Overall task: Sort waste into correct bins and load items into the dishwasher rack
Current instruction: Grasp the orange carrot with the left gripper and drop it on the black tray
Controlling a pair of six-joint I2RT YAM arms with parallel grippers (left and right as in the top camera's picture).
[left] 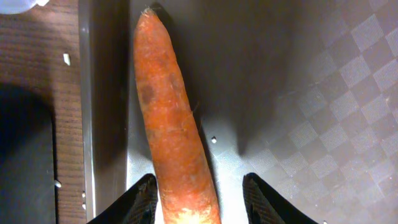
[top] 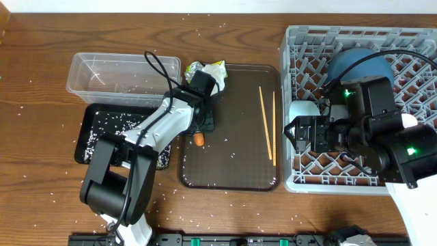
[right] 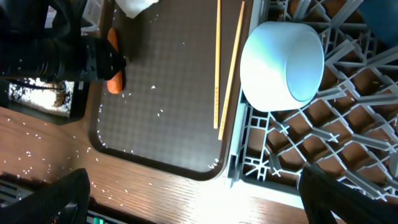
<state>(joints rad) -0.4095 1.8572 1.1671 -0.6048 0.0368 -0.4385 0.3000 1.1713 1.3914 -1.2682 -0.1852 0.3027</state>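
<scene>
The left claw (left: 202,193) is down on the large dark brown serving tray (top: 232,174), by its left edge, with its two black fingers astride the thick end of the small orange carrot (left: 171,124). One finger sits right against the carrot's side and the other stands a little off it, so the claw is released, not clenched on it. The carrot lies flat on the tray along its left rim. The pair of thin wooden chopsticks (top: 268,123) lies on the right part of the same tray, and a green-yellow wrapper (top: 208,70) is bunched at its top left corner. To the left on the wooden counter (top: 41,55) are the clear plastic rectangular tub (top: 123,75) and, just in front of it, the shallow black rectangular tray (top: 102,126) speckled with white rice grains (top: 113,121). The right claw (right: 199,196) hangs spread wide and empty over the left edge of the large square grey plastic rack (top: 300,181), where a small light-blue cup (right: 280,65) lies on its side; a large dark blue round plate (top: 358,65) stands further back in the rack
</scene>
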